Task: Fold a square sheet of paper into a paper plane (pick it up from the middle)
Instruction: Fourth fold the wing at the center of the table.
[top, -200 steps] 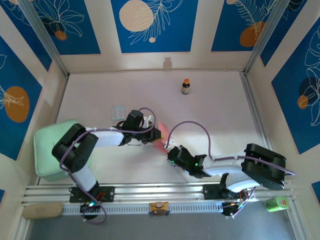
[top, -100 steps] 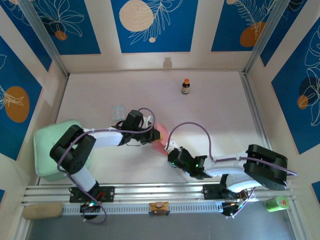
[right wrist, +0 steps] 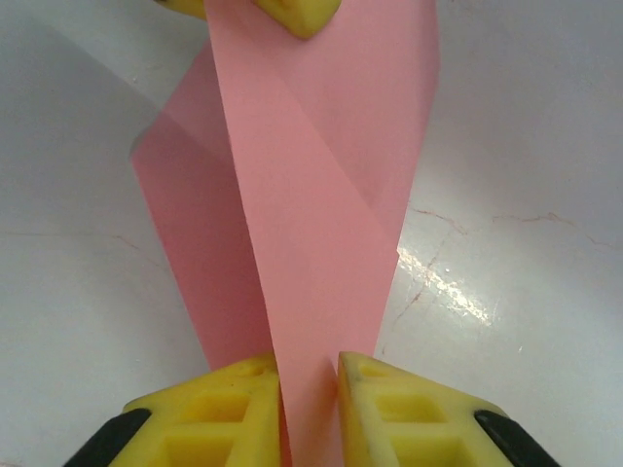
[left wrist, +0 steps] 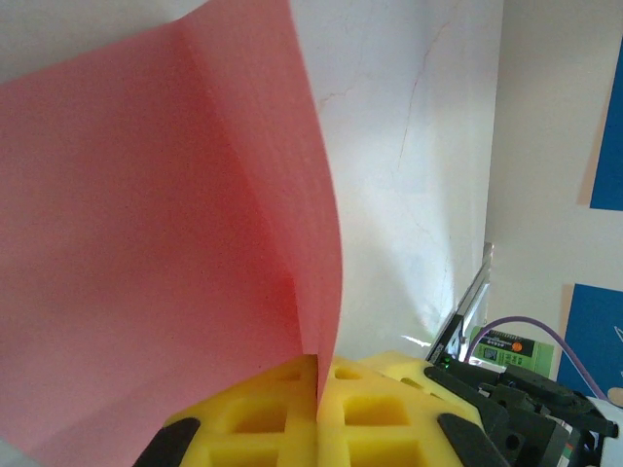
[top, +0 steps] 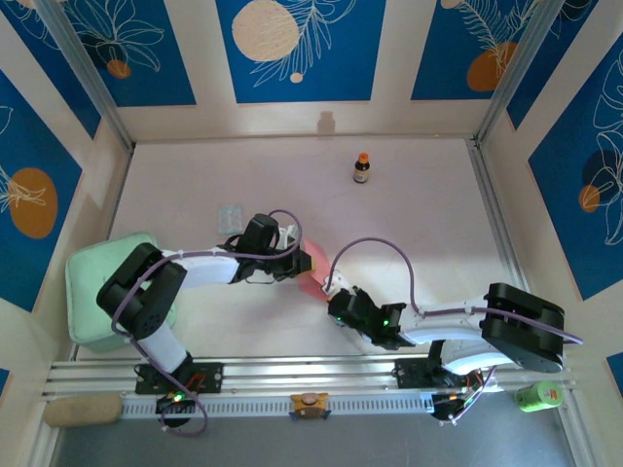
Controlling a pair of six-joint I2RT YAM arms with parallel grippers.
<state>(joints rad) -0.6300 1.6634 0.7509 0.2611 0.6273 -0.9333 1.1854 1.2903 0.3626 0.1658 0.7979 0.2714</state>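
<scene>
The square sheet of paper (top: 313,265) is salmon pink, creased and folded over itself, and hangs between my two grippers at the middle of the table. My left gripper (top: 300,255) is shut on one edge of it; in the left wrist view the sheet (left wrist: 146,243) rises from the closed yellow fingers (left wrist: 319,375). My right gripper (top: 329,292) is at the sheet's near end. In the right wrist view the paper (right wrist: 311,195) runs down into a narrow gap between the yellow fingers (right wrist: 310,389), which stand slightly apart. The left gripper's fingertip (right wrist: 302,12) shows at the top.
A small brown bottle (top: 361,168) stands at the back of the table. A pale translucent packet (top: 231,216) lies left of centre. A mint-green box (top: 97,292) sits by the left arm's base. A green item (top: 538,394) lies beyond the front rail at right.
The right gripper's jaws have eased a little apart around the paper, and the right arm has shifted slightly toward the near edge. The left gripper has kept its hold.
</scene>
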